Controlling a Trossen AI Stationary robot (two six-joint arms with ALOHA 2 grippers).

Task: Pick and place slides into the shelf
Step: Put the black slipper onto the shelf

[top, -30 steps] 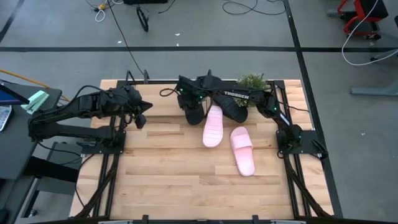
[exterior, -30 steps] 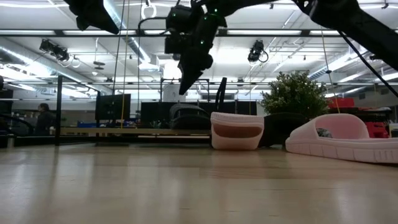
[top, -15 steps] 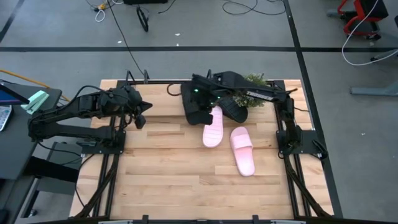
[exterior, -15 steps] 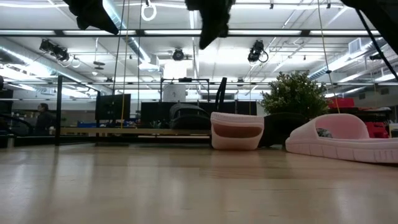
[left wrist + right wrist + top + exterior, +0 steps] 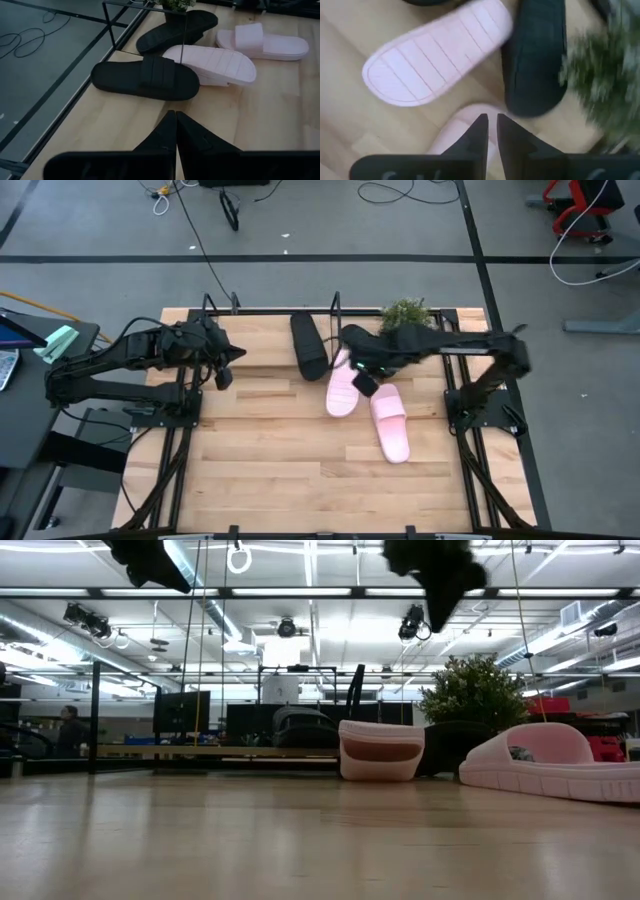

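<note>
My right gripper (image 5: 361, 379) hangs in the air over the pink slides, fingers all but together, touching nothing; its wrist view looks down on them. One pink slide (image 5: 343, 386) lies sole up, and the other (image 5: 391, 421) rests on its sole. A black slide (image 5: 308, 345) lies flat at the table's far edge by the shelf's thin bars (image 5: 270, 311). The second black slide (image 5: 362, 340) lies sole up beside the plant. My left gripper (image 5: 226, 366) waits shut above the table's left side.
A small green potted plant (image 5: 405, 313) stands at the far edge, right of the shelf post (image 5: 335, 302). Bare wooden table (image 5: 280, 460) stretches across the near half. Arm bases stand at the left (image 5: 165, 405) and right (image 5: 480, 408) edges.
My right gripper has risen from over the black slide by the shelf. It has swung toward the table's right and a little nearer, and now hangs above the pink slides. The black slide stays flat by the shelf bars. The left arm has kept still.
</note>
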